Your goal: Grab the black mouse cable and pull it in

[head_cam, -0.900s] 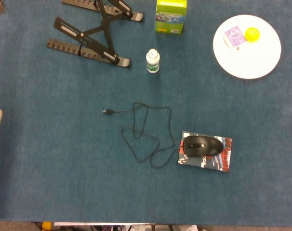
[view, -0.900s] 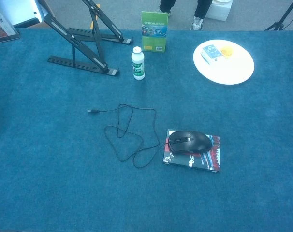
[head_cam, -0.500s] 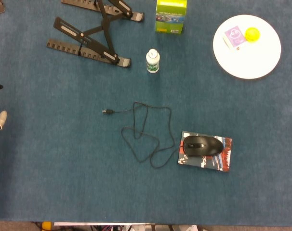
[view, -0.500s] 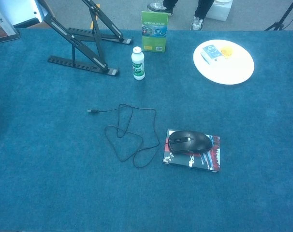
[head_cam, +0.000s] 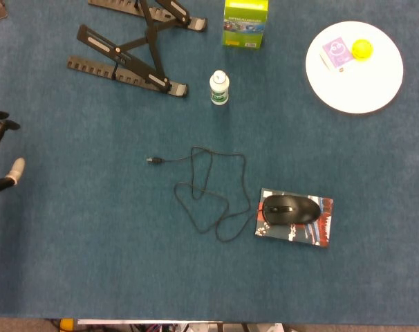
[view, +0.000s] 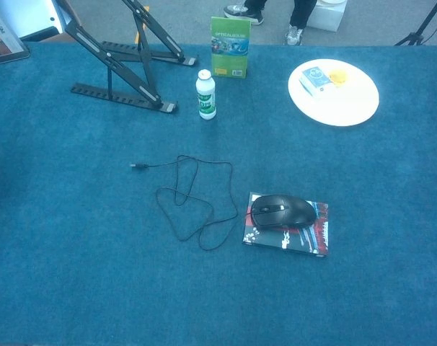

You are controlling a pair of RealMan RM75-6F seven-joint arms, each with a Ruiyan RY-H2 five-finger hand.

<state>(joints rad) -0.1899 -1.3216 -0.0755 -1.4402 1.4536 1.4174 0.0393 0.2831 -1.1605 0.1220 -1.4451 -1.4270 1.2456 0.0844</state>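
The black mouse (head_cam: 289,209) (view: 281,210) sits on a red, black and white pad (head_cam: 321,227) (view: 316,239) right of centre. Its black cable (head_cam: 171,161) (view: 161,165) lies in loose loops on the blue cloth to the left of it and ends in a plug (head_cam: 153,160) (view: 138,166). My left hand (head_cam: 1,158) shows only at the left edge of the head view. Its fingers are spread, it holds nothing, and it is far left of the plug. The chest view does not show it. My right hand is in neither view.
A black folding stand (head_cam: 126,55) (view: 117,58) lies at the back left. A small white bottle (head_cam: 219,88) (view: 206,94) and a green box (head_cam: 245,22) (view: 230,47) stand behind the cable. A white plate (head_cam: 355,86) (view: 341,107) with two small items sits back right.
My left hand has come further into the head view from the left edge, moving right toward the cable. The cable and mouse have not moved.
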